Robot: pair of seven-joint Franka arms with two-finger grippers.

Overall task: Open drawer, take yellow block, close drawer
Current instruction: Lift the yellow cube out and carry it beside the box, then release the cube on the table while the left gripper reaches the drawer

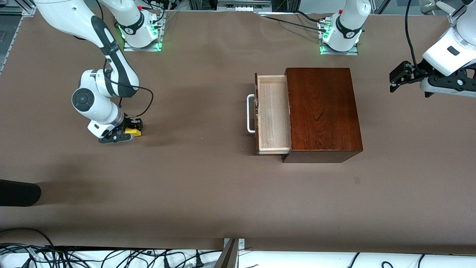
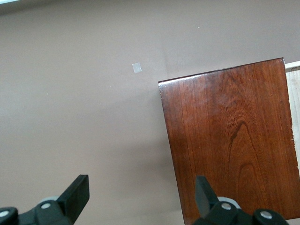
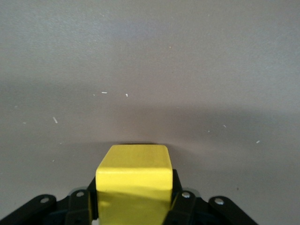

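The dark reddish-brown wooden box [image 1: 323,111] stands toward the left arm's end of the table. Its drawer [image 1: 273,111] is pulled out, and its pale interior shows nothing inside. The white bar handle [image 1: 250,113] is on the drawer's front. My right gripper [image 1: 130,132] is low over the table toward the right arm's end, shut on the yellow block [image 1: 134,131]. In the right wrist view the block [image 3: 133,183] fills the gap between the fingers. My left gripper [image 1: 392,80] is open and empty, up in the air past the box's back end. The left wrist view shows the box [image 2: 229,140] off to one side.
A dark rounded object [image 1: 18,193] lies at the table's edge at the right arm's end, nearer the front camera. A small pale mark [image 2: 136,68] is on the brown table cover beside the box. Cables [image 1: 111,257] run along the near table edge.
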